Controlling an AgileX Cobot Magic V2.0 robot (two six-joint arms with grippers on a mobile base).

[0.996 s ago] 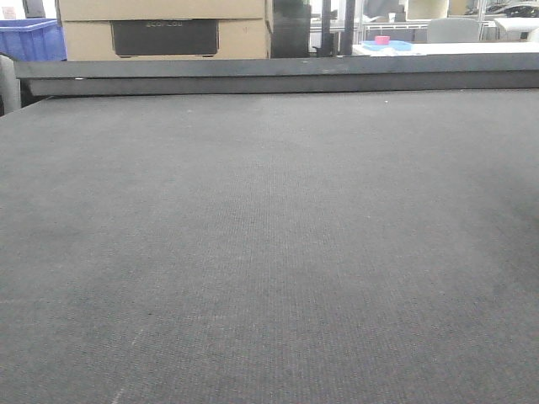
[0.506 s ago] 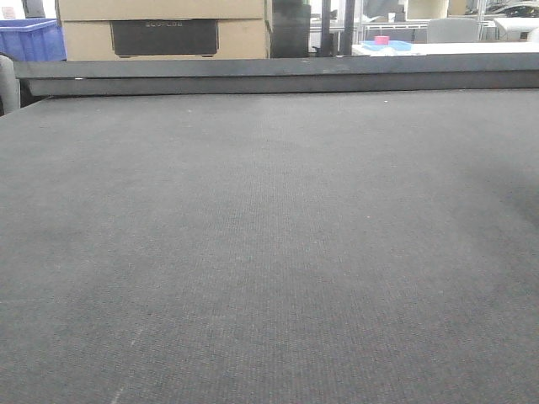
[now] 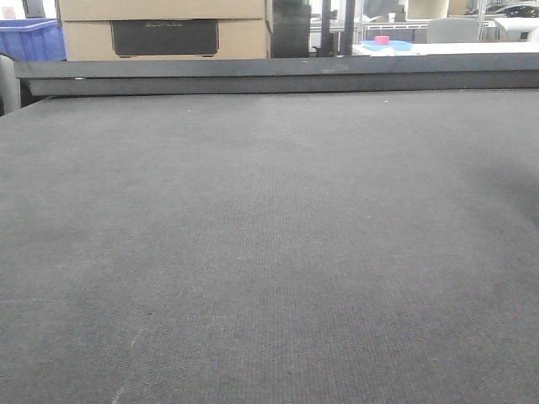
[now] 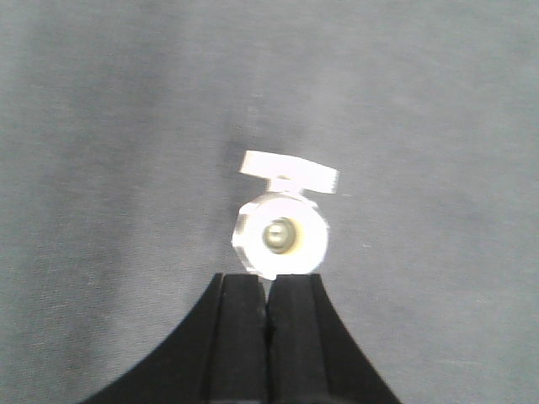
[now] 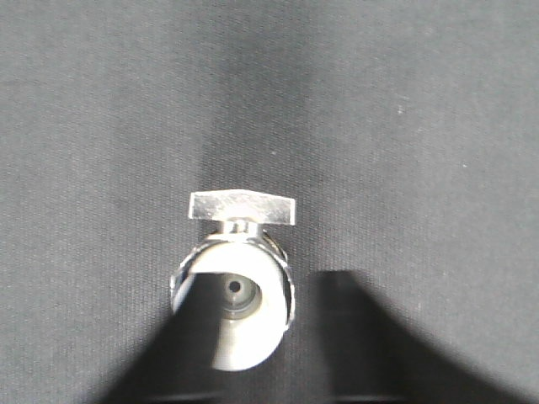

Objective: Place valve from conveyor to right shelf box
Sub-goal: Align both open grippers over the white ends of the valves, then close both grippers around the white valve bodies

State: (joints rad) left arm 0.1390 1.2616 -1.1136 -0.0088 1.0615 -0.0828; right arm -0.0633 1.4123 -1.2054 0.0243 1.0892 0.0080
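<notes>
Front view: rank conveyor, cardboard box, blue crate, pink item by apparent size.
1. conveyor, fills most of the frame
2. cardboard box
3. blue crate, cut off at the frame edge
4. pink item
The last three sit farther back, so their true sizes are unsure.

1. Far left, stacked cardboard boxes (image 3: 160, 10) stand with a dark panel (image 3: 164, 38) on their front.
2. A blue crate (image 3: 29, 38) sits left of them.
3. Far right, a brightly lit white table (image 3: 446, 48) carries a small pink object (image 3: 381, 39).
</notes>
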